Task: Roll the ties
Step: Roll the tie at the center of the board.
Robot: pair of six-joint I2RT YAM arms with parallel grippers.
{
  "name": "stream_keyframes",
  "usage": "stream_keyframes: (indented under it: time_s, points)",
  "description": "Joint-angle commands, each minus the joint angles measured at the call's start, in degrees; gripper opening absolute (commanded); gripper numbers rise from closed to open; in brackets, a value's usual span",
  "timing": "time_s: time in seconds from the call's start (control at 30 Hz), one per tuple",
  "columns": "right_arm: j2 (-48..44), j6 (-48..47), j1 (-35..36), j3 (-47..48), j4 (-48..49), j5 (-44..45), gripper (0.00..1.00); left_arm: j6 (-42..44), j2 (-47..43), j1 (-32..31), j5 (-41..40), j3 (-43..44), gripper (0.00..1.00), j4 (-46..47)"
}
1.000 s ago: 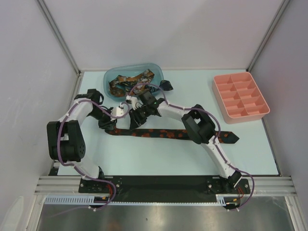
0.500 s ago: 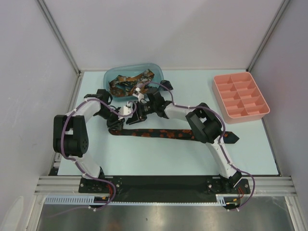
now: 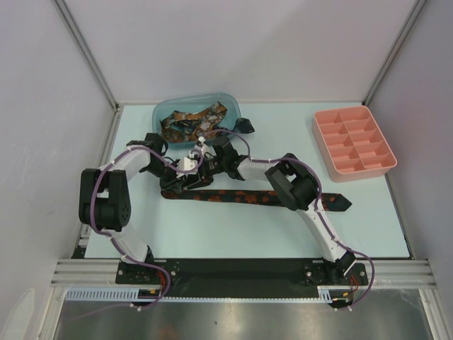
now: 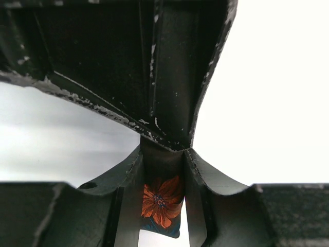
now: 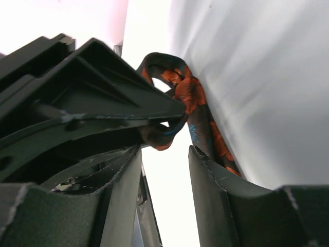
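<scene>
Orange-blotched dark tie [image 3: 241,197]: left end clamped between left gripper [image 4: 163,167] fingers. Right gripper [image 5: 164,159] fingers just spread apart, tie beyond tips, released. Roll barely started.

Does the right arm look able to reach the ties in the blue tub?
Probably yes: the right gripper hovers just in front of the open-topped blue tub, with nothing standing between it and the ties inside.
</scene>
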Motion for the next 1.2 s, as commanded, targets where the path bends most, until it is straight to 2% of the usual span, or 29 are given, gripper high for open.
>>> stream_keyframes:
  time_s: [0.0, 0.13, 0.27, 0.33, 0.37, 0.4, 0.43, 0.53, 0.63, 0.8, 0.9, 1.0, 1.07, 1.1, 1.17]
  points:
    - [0.4, 2.8, 0.2, 1.2, 3.6, 0.8, 0.47, -0.9, 0.1, -0.8, 3.6, -0.3, 0.38, 0.3]
    - [1.1, 4.4, 0.7, 1.9, 5.4, 0.9, 0.47, -1.1, 0.3, -1.4, 3.6, -0.2, 0.38, 0.5]
    - [1.1, 5.3, 1.3, 0.9, 6.1, 1.0, 0.40, -1.2, 0.1, -1.8, 3.8, -0.7, 0.39, 0.7]
    - [1.1, 4.9, 1.2, 0.5, 5.3, 1.0, 0.25, -1.9, -0.3, -1.8, 3.8, -0.8, 0.41, 1.1]
    - [1.0, 3.9, 1.2, 0.0, 4.6, 0.9, 0.11, -2.1, -0.3, -1.7, 3.8, -0.9, 0.46, 1.1]
    - [1.0, 3.4, 1.1, -0.3, 3.9, 1.0, 0.03, -2.3, -0.6, -1.4, 3.6, -1.0, 0.51, 1.3]
    - [0.9, 3.0, 1.0, -0.6, 2.7, 1.2, 0.00, -2.5, -1.4, -0.9, 3.5, -1.2, 0.55, 1.3]
    - [0.5, 1.1, 0.3, -1.7, 1.4, 1.2, 0.00, -1.4, -2.8, 2.1, 2.7, -1.5, 0.74, 1.1]
    - [0.4, -1.2, 0.1, -1.6, -0.9, 1.0, 0.00, 1.6, -3.4, 4.1, 0.6, -2.3, 0.81, 1.0]
    - [0.1, -2.2, 0.0, -1.7, -1.7, 1.0, 0.00, 2.3, -2.5, 5.1, -0.1, -2.5, 0.85, 1.6]
    - [0.1, -2.2, 0.0, -1.5, -1.2, 1.0, 0.00, 1.9, -1.6, 3.2, -0.3, -2.6, 0.85, 2.0]
    - [-0.2, -2.3, -0.1, -1.6, -1.3, 0.8, 0.01, 1.3, -1.5, 1.7, -1.8, -3.8, 0.78, 4.2]
    - [-0.3, -2.6, 0.0, -1.6, -1.5, 0.6, 0.05, 1.0, -1.0, 0.6, -2.7, -4.4, 0.64, 5.3]
    - [-0.5, -2.6, 0.0, -1.7, -1.7, 0.5, 0.07, 1.0, -0.9, 0.4, -3.5, -4.5, 0.53, 5.6]
    - [-0.8, -2.8, -0.1, -1.5, -2.1, 0.2, 0.13, 0.9, -0.8, -0.1, -4.0, -5.1, 0.45, 5.9]
